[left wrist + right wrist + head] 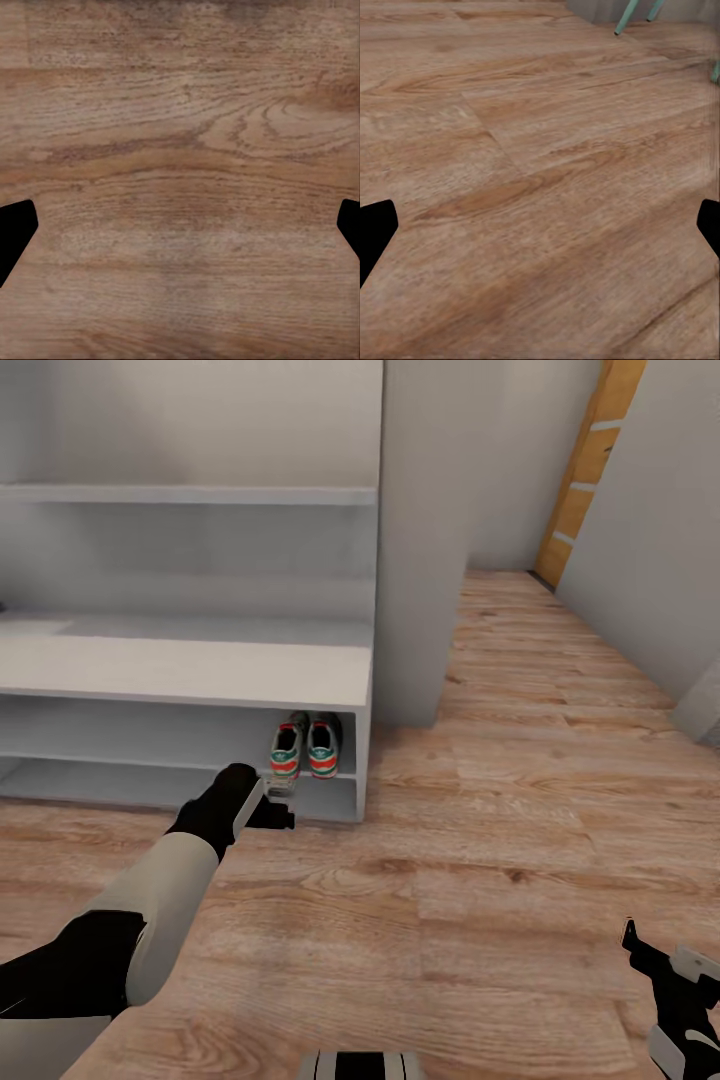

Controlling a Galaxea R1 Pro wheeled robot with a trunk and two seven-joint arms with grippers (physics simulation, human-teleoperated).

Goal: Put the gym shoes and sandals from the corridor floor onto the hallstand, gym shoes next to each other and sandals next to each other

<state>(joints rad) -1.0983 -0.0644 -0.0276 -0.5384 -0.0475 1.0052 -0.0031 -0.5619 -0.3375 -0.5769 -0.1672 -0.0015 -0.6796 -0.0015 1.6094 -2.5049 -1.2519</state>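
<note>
- Wood-grain plank floor (520, 840) runs from the foreground back to pale grey walls, with an orange door frame (590, 460) at the far right.
- Rack (200, 670), pale grey-white, stands on the floor at the left, with a broad bench top, two open shelf levels under it and a wall shelf above.
- Two gym shoes (305, 748) sit side by side, touching, at the right end of the rack's shelf, just inside its right side panel, heels facing out.
- Left gripper (278, 812) hangs low over the floor just in front of the rack's right end, near the shoes but apart from them; in the left wrist view its fingers (15, 232) stand wide apart with bare floor between, released and holding nothing.
- Right gripper (640, 950) hovers over the floor at the lower right, well apart from the rack; its fingers (375, 232) are likewise spread, empty.
- Teal legs (639, 13) of some furniture show at the floor's far edge in the right wrist view.
</note>
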